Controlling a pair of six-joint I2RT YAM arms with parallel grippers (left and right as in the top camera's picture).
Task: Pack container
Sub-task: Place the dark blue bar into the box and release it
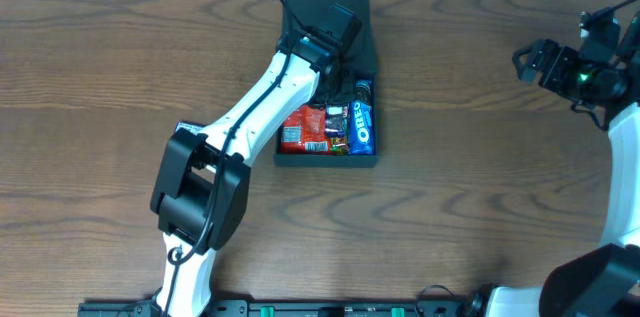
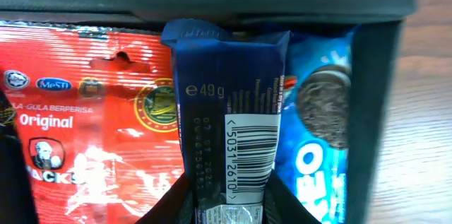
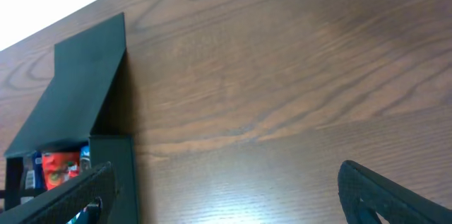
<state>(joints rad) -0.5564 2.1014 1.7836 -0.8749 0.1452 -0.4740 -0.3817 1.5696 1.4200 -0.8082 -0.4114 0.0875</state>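
Resting on the wood table (image 1: 480,207): container (image 1: 326,161), dark teal, lid (image 3: 78,83) thrown open past its far wall, tray part toward the arm bases. Reaching in over the container's far-left corner: L arm (image 1: 250,117), wrist right above the tray. Parked well off to the container's right: R arm (image 1: 625,147), R gripper (image 1: 530,59) w/ fingers spread wide, holding nothing.

Inside the container, by size: red packet (image 2: 92,118) filling the left part; Oreo pack (image 2: 325,111) along the right wall; dark blue bar (image 2: 229,111) btwn the two, overlapping both a bit. L gripper (image 2: 226,206) pinching the bar's middle, one finger each side.

Key relation for the coming move, as a judgement: bar hanging directly over the container, so straight down + let go, no sideways travel. Long axis of bar running near-to-far, parallel to the Oreo pack and the container's right wall, in line w/ the fingers. Looks to suit the slot as is, no twist called for. L far nearer than R; R of no use here.

Views: L wrist alone showing the pinch, the barcode, the "49 g" print, how narrow the slot is. Overhead alone showing both arms vs container, but bar mostly hidden under the wrist. R wrist giving only the raised lid side-on + a sliver of contents. Can't tell bar's height above the container floor from any view.
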